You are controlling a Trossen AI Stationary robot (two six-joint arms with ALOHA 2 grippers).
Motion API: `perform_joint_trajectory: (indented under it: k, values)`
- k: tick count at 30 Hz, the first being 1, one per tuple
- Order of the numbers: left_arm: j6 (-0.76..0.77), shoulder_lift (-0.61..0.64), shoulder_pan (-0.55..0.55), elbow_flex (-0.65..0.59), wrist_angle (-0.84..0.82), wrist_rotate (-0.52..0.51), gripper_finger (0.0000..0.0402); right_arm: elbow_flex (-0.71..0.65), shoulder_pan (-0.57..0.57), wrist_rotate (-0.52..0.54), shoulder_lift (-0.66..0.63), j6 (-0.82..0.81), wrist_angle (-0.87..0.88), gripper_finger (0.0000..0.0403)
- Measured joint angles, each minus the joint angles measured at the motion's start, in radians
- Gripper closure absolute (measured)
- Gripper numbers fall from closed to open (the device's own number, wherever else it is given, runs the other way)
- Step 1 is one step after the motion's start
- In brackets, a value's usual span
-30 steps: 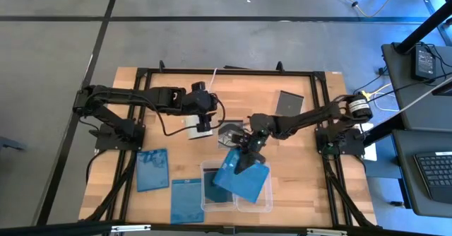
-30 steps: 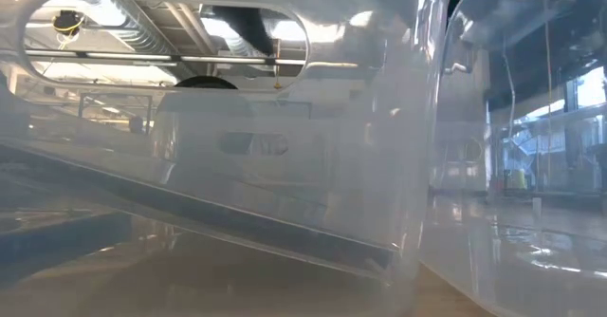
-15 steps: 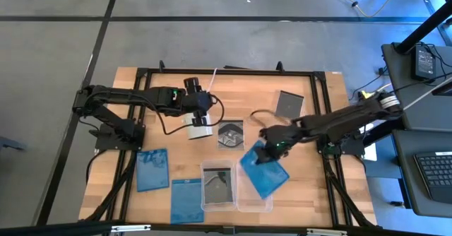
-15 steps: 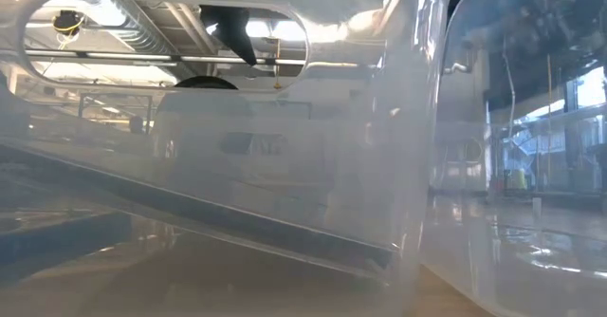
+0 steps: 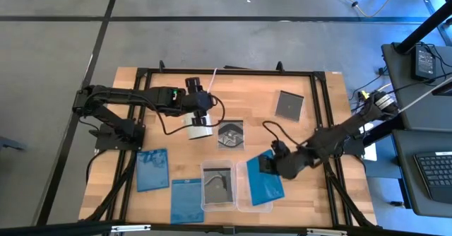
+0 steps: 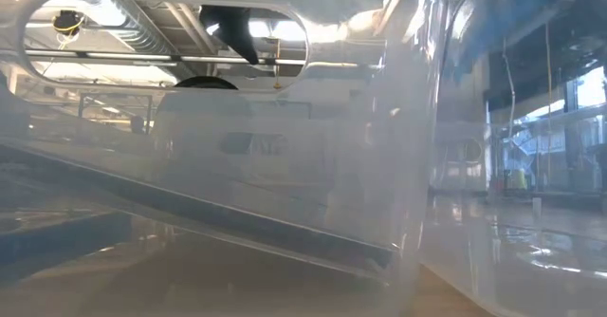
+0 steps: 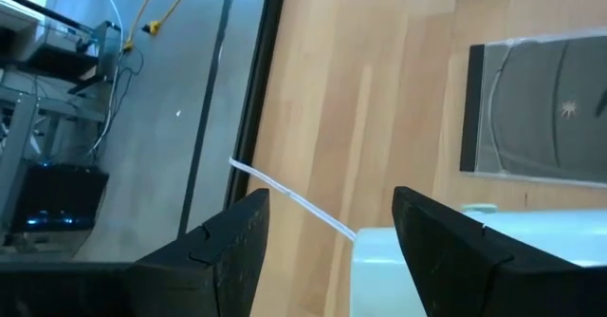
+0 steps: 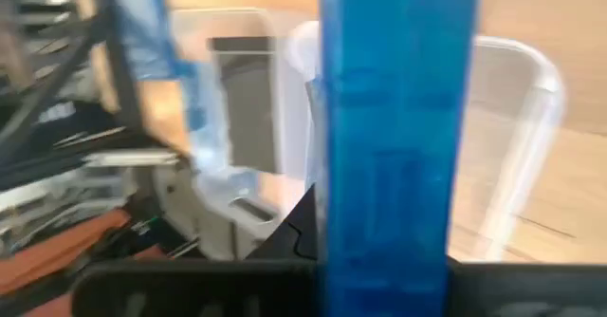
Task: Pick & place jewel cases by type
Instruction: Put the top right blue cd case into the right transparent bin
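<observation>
A wooden surface (image 5: 296, 133) inside a black frame, seen from above, with two dark robot arms reaching in from the left and right sides.

The right end effector (image 5: 272, 164) is clamped shut on a translucent blue square plastic jewel case (image 5: 265, 177), holding it over the right clear shallow plastic tray (image 5: 240, 202) at the near edge of the surface. In the right wrist view the blue case (image 8: 398, 127) fills the middle of the picture, with the tray's rounded rim (image 8: 541, 80) behind it.

The left clear shallow plastic tray (image 5: 205, 201) sits just beside the right one and holds a clear grey jewel case (image 5: 217, 181). The low view, from table height, shows that case leaning at a tilt inside the tray (image 6: 237, 222).

Two more translucent blue jewel cases lie flat on the near left of the surface: one (image 5: 152, 169) farther left, one (image 5: 186, 200) just beside the left tray.

A clear case with a silvery disc (image 5: 230, 135) lies near the centre. A dark grey case (image 5: 289, 104) lies at the far right, well apart from the others.

The left end effector (image 5: 205, 112) hovers with its fingers (image 7: 232, 251) spread open over a white box-like device with a cable, left of the centre case, gripping nothing.
</observation>
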State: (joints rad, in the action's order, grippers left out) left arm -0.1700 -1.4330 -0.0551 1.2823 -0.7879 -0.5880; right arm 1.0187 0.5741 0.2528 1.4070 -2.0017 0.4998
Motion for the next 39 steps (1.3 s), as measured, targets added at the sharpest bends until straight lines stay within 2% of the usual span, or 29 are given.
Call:
perform_joint_trajectory:
  k: [9,19,25,34,39]
  values:
    - [-0.017,0.0,0.0,0.0,0.003,0.005,0.018,0.183,0.053,0.058,0.171,-0.125,0.254,0.0388]
    - [-0.064,0.0,0.0,0.0,0.006,0.005,0.018,0.253,0.044,0.052,0.322,-0.152,0.246,0.0376]
    - [-0.065,0.0,0.0,0.0,0.006,0.005,0.018,0.254,0.044,0.028,0.341,-0.19,0.234,0.0374]
    - [-0.051,0.0,0.0,0.0,0.006,0.005,0.018,0.254,0.044,0.025,0.341,-0.142,0.222,0.0372]
    - [-0.05,0.0,0.0,0.0,0.005,0.005,0.018,0.254,0.044,0.024,0.341,-0.141,0.225,0.0347]
